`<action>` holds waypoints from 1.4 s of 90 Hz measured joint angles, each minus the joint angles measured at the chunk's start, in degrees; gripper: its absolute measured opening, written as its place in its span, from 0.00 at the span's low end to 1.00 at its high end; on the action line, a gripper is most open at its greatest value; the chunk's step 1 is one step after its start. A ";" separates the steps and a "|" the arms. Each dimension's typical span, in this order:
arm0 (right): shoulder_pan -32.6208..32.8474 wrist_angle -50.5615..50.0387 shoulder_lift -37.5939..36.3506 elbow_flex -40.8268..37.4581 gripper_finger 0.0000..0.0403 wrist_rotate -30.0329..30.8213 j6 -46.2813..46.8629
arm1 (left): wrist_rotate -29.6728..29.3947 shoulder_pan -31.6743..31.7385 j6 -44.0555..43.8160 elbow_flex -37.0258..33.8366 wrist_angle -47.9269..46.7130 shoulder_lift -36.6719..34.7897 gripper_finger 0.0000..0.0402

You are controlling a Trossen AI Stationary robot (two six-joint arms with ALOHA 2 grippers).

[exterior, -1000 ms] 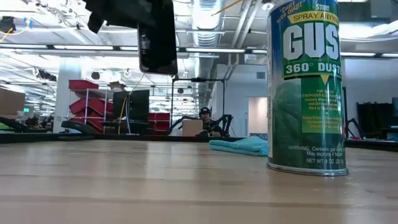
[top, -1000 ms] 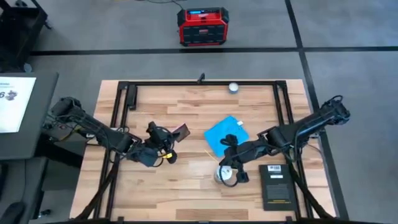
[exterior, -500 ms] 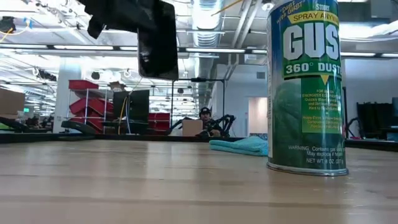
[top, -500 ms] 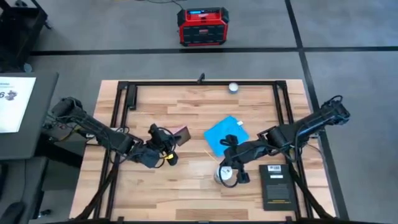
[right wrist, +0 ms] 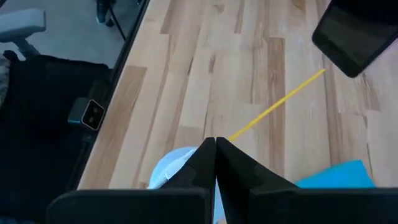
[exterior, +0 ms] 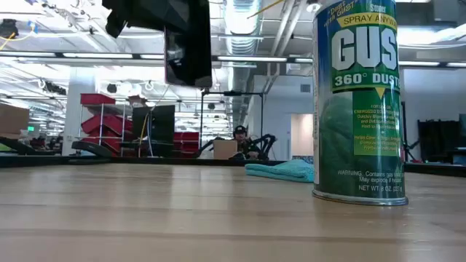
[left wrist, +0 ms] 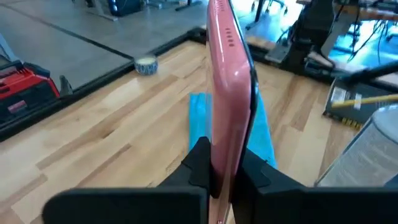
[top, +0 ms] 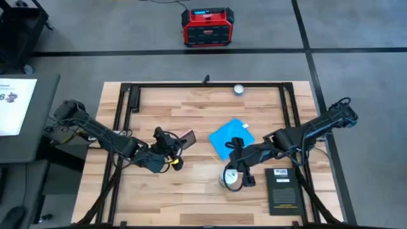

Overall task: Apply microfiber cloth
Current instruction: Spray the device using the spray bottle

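High view: left hand [top: 179, 142] grips phone [top: 186, 137] (cloth [top: 230, 138] beside).

cloth [top: 230, 138]: counter [top: 191, 108] centre
can [top: 231, 178]: 6 o'clock of cloth
booklet [top: 282, 189]: 3 o'clock of can
phone [top: 186, 137]: 9 o'clock of cloth

High cam overhead, low cam table-level; both catch duster can [exterior: 359, 102].

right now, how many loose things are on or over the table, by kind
cloth: 1, the microfiber cloth, flat on the wood
phone: 1, the pink phone, held off the table by the left gripper
spray can: 1, the duster can, below the shut right gripper
booklet: 1, the black booklet
tape roll: 1, the small roll at the far edge
total: 5
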 joint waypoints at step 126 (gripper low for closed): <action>-1.04 0.66 2.78 -0.04 0.00 -1.53 -1.60 | 0.85 -0.06 -1.93 -0.03 1.64 2.89 0.01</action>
